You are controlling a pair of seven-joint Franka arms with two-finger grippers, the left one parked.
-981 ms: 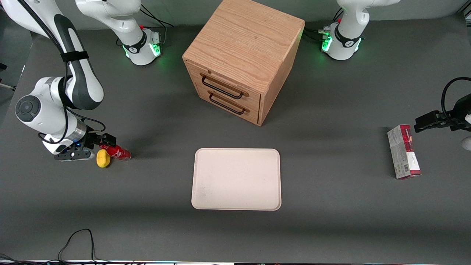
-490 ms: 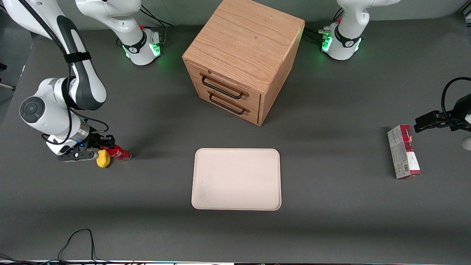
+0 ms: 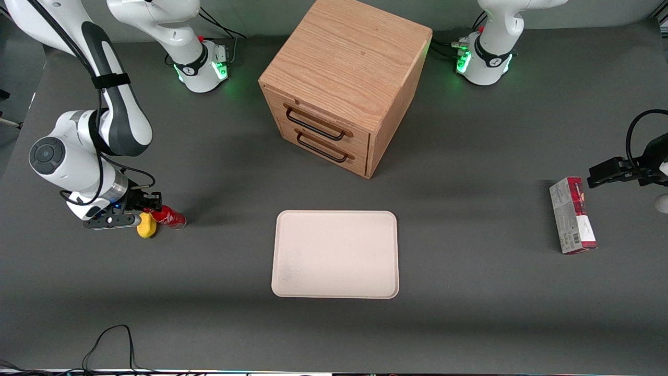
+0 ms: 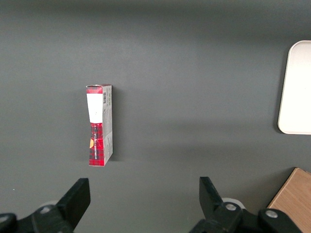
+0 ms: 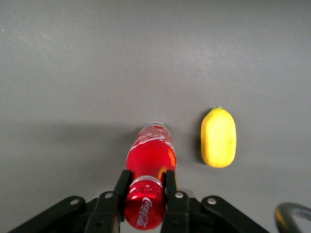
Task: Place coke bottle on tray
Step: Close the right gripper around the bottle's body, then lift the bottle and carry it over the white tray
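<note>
The coke bottle (image 3: 168,216) is a small red bottle near the working arm's end of the table. It stands upright with its cap toward the wrist and its clear base on the table. My right gripper (image 3: 148,208) is shut on the bottle at the cap and neck. In the right wrist view the two black fingers (image 5: 122,182) of the gripper (image 5: 146,178) press on both sides of the red cap of the bottle (image 5: 150,153). The cream-beige tray (image 3: 335,254) lies flat at mid-table, well apart from the bottle, with nothing on it.
A yellow lemon-like lump (image 3: 146,225) lies right beside the bottle, nearer the front camera; it also shows in the right wrist view (image 5: 218,138). A wooden drawer cabinet (image 3: 344,83) stands farther back. A red-and-grey carton (image 3: 572,215) lies toward the parked arm's end.
The right arm's wrist has shifted slightly and settled at the bottle's cap. The bottle and the lemon have stayed where they were.
</note>
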